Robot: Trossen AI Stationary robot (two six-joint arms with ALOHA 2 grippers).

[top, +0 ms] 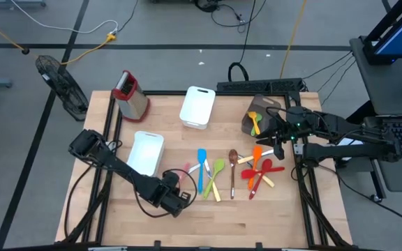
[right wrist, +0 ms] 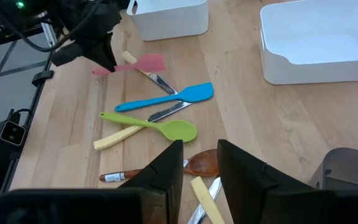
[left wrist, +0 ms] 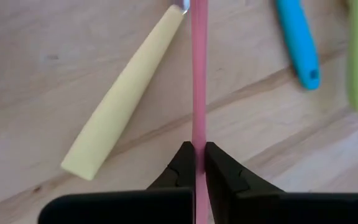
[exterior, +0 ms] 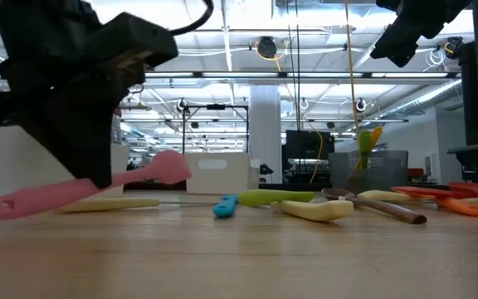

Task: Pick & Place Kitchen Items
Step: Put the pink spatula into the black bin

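A pink spatula [exterior: 152, 173] hangs just above the table's near left part, with my left gripper [left wrist: 199, 148] shut on its handle. Beside it on the wood lie a cream-handled knife [left wrist: 122, 107], a blue spatula [top: 201, 167], a green spoon [top: 217, 171], a brown wooden spoon [top: 233, 167] and several red and orange utensils [top: 260, 171]. My right gripper [right wrist: 201, 163] is raised over the table's right part. It is open, with nothing between its fingers. My left gripper pinches the pink spatula's thin handle [left wrist: 199, 134], about midway along the spatula, between its two fingers. The fingers come steeply from above and lie across the handle. The spatula is tilted, its blade [exterior: 171, 166] higher than its handle end [exterior: 2, 206], and it looks clear of the table.
Two white trays stand on the table, one [top: 147, 152] close behind my left gripper and one [top: 198, 106] at the far middle. A metal grater with a red top [top: 130, 94] stands at the far left. A dark holder with utensils [top: 257, 120] stands at the far right.
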